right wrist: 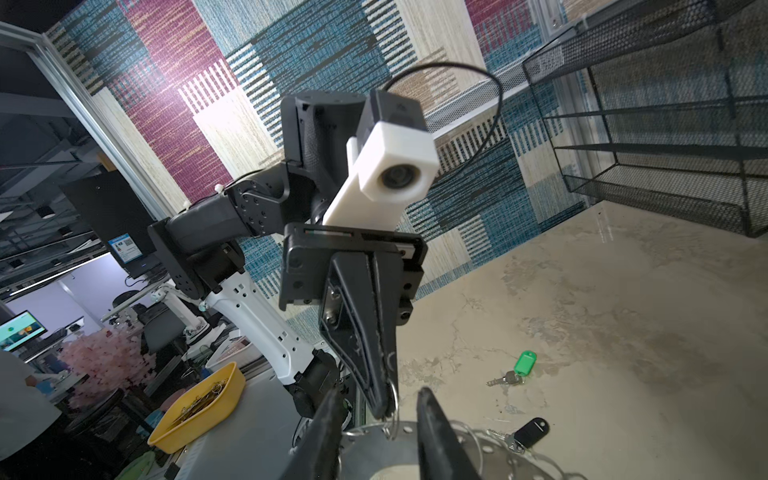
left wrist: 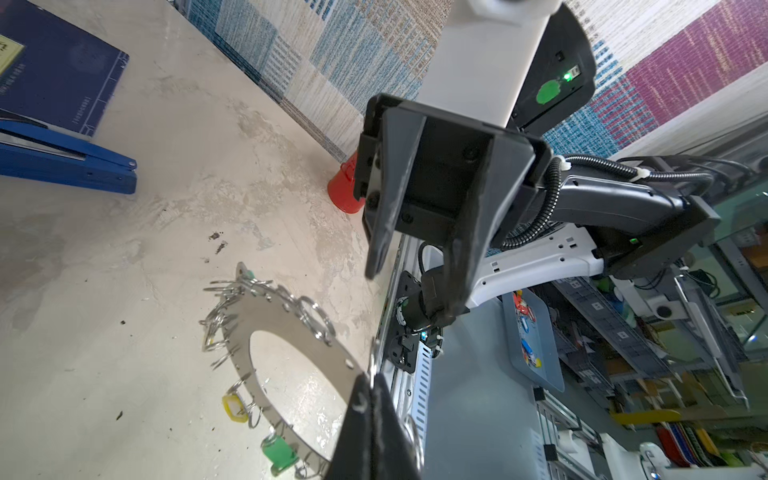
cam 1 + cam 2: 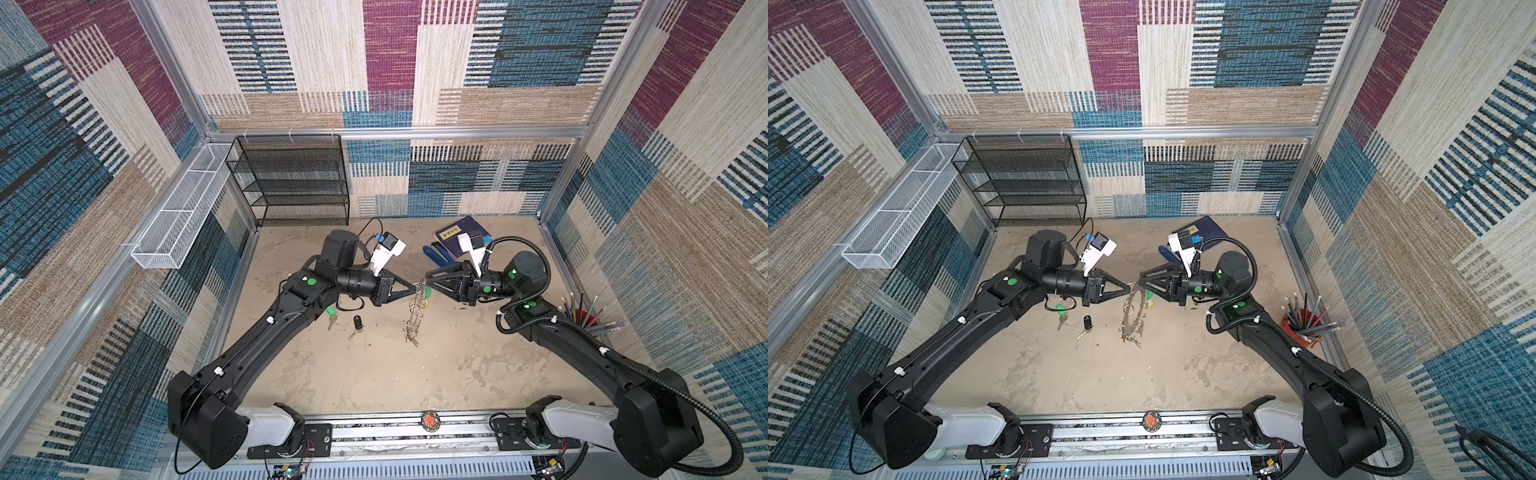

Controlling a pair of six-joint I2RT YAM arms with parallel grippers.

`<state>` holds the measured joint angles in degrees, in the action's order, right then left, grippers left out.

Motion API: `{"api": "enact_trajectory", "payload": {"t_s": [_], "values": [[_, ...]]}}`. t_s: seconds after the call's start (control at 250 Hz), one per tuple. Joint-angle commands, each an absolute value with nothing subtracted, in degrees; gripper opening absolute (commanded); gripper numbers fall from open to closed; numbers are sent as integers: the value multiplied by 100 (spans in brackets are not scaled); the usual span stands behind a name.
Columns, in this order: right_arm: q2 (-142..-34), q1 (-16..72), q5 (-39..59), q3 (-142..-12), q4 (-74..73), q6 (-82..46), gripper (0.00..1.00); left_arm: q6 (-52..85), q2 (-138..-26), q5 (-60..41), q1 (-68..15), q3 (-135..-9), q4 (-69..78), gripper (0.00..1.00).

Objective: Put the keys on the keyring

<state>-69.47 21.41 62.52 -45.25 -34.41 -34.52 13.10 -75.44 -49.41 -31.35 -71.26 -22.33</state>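
The keyring (image 2: pixel 266 316) stands tilted at mid-table, top edge raised; the left gripper (image 3: pixel 414 285) is clamped on one split ring (image 1: pixel 395 409) there — a pinch only the right wrist view resolves; the right gripper (image 3: pixel 428 284) faces it, jaws apart, released. The green-tagged key (image 3: pixel 331 312) and black-tagged key (image 3: pixel 358 324) lie left of it on the table (image 3: pixel 374 374), beside the left arm (image 3: pixel 266 332); a stapler (image 3: pixel 436 255) lies far behind — a pencil cup (image 3: pixel 582 320) at right.

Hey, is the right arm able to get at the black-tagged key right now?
Probably not directly: the black-tagged key lies on the table beyond the keyring, which the shut left pincer holds up between it and the open right pincer.
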Motion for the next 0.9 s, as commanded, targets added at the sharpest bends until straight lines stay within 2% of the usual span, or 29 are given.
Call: {"api": "enact_trajectory", "payload": {"t_s": [0.0,0.436,0.892], "values": [[-6882,2023,6186,-4517,-3404,-3676,36,1328,-7393,-4544,-3122,-7042,-2046,0],[-7134,2200,5950,-4671,-2824,-3277,36,1398,-7237,-3776,-3220,-7096,-2094,0],[-7608,2399,5893,-4856,-2838,-3263,7,1068,-7282,-3360,-3498,-7176,-2237,0]]}}
